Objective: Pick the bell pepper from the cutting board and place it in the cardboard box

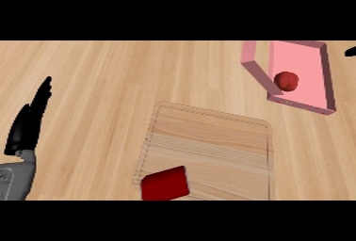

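Pepper [286, 80]: small, dark red, rounded and a little lumpy; lies inside the box [306, 100], against its near-left wall, clear of any hand. Judged already placed; the step in hand looks like release and withdrawal.

Box: pink, opaque, open-topped, tilted in view; stands on the counter [97, 80] beyond the board's far right corner, apart from it. The task calls it cardboard; it shows as pink.

Right hand [351, 52]: only a black tip at the view's edge, just right of the box and above its rim level. Whether its fingers are spread or closed cannot be told.

To finish well, judged: lift the right hand straight up and away from the box without brushing its wall, so the pepper stays put.

Board [208, 146]: pale wood, rounded corners, near side of the box. A dark red block [165, 184] sits at its near-left corner, well apart from the box.

Left hand [28, 122]: far left of the board, fingers straight, pressed together, pointing up; resting, holding nothing
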Controlling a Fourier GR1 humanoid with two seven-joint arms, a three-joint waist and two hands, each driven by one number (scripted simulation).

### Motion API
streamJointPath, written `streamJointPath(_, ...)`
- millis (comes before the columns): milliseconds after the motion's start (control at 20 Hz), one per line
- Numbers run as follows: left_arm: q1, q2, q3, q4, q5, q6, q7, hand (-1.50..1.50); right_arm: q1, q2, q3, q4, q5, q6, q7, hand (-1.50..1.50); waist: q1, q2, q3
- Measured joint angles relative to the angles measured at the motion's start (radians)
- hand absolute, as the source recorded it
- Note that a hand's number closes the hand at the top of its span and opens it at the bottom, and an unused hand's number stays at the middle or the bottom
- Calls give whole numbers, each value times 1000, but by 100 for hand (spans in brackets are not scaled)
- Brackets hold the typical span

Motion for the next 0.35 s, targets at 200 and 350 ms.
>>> streamJointPath(200,0,-6,-5,-7,0,-1,2,0,31,-61,-2,-16,-2,19,6,-150,4,6,3)
streamJointPath(350,-3,-12,-7,-7,-1,4,1,0,55,-94,8,-33,5,38,8,-150,3,9,4)
